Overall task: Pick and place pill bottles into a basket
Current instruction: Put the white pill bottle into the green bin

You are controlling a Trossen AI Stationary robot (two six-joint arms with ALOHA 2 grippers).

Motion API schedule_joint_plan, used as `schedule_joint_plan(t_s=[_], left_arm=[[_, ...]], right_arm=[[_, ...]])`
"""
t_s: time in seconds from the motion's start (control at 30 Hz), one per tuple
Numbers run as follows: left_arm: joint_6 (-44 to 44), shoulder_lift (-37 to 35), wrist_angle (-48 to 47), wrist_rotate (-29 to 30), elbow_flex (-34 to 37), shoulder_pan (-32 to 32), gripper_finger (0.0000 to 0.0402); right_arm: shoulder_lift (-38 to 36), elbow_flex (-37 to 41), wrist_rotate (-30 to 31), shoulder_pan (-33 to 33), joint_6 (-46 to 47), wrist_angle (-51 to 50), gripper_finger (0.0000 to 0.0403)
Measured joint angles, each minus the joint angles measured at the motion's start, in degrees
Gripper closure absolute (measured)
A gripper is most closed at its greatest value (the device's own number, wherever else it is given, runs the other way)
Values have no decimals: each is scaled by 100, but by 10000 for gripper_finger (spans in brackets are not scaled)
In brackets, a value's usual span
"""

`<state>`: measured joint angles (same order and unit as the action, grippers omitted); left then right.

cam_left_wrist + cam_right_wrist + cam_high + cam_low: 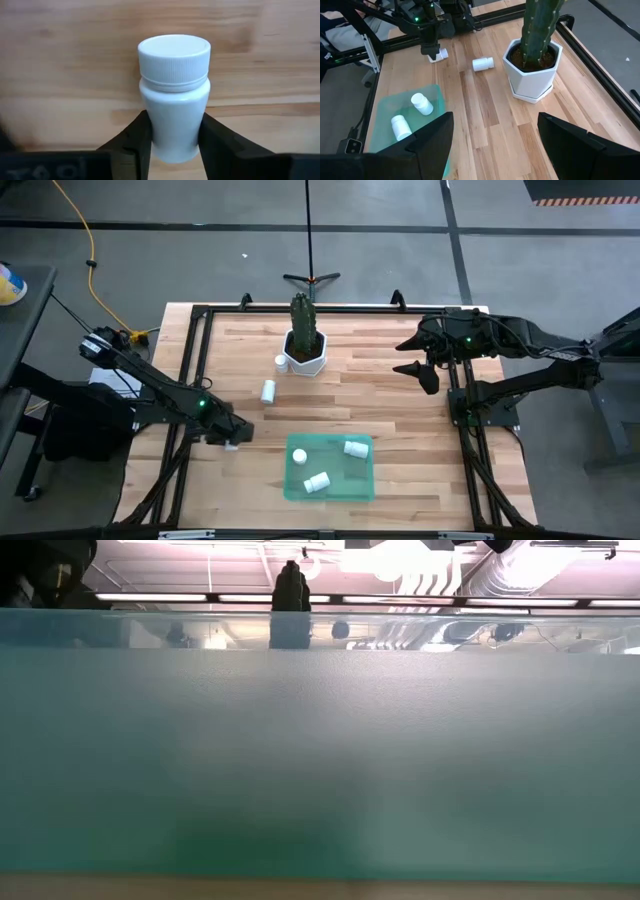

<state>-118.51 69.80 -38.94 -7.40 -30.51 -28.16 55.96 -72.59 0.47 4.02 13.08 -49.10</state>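
My left gripper (231,436) is down at the table's left, shut on a small white pill bottle (174,85). The right wrist view shows that bottle (439,54) under the gripper. Two more pill bottles are on the wood: one on its side (268,390) and one (281,362) beside the plant pot. The green basket (366,485) at the near middle holds three bottles (299,455), (356,448), (317,482). My right gripper (492,145) hangs open, high over the table's right side, with nothing between its fingers. My left gripper pinches the bottle's white body (161,131), below the cap, between its two fingers (134,139), one on each side. The fingers come steeply from above. The capped end (174,52) sticks out past the fingertips. I cannot tell whether the bottle still rests on the wood.
A white hexagonal pot with a green cactus (305,345) stands at the far middle. Black frame rails (190,370) run along the table's sides. The basket's green wall (320,760) fills the low view. Bare wood lies between the left gripper and the basket.
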Motion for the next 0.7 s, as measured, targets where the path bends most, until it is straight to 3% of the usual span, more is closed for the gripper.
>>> schedule_joint_plan(t_s=[0.3,0.5,0.7], left_arm=[[726,-118,829,1415,34,2,240],[1956,-347,1583,2187,34,2,240],[3710,-627,3165,2523,29,2,241]], right_arm=[[0,1,0,0,59,0,123],[0,0,-4,-1,59,-10,123],[0,0,-5,0,106,-35,123]])
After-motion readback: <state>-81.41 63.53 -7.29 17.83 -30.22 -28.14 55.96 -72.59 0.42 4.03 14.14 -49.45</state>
